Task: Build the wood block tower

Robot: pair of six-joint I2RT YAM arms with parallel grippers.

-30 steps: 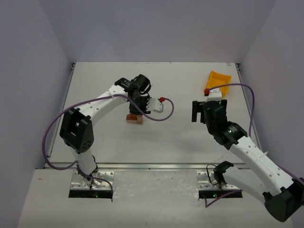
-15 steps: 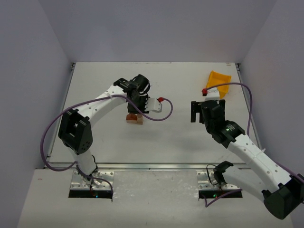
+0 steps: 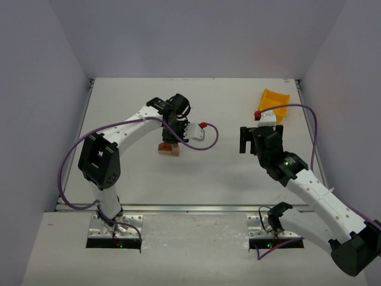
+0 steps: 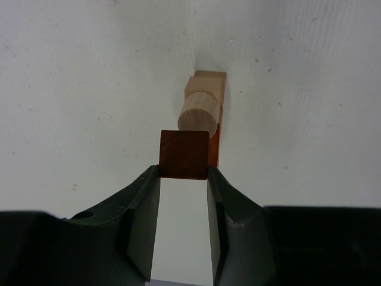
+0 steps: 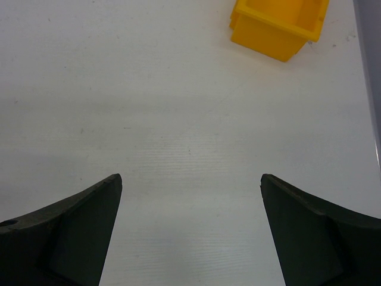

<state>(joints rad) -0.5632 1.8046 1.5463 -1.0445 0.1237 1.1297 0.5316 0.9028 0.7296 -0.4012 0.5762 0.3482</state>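
White links [image 3: 128,132], black joints [image 3: 98,168], purple cables [image 3: 318,134], black jaws.

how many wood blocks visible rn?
4: red-brown cube in the left gripper; pale cylinder and pale block behind it; red-brown bar partly hidden alongside. Others may be hidden.

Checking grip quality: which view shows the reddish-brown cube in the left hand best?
Left wrist: the reddish-brown cube sits clamped in the left hand, close up. In top external the left arm covers it; right wrist misses it, showing the yellow bin.

Right gripper [image 5: 190,179] gapes wide above the white table [image 5: 149,107], yellow bin [image 5: 278,27] ahead
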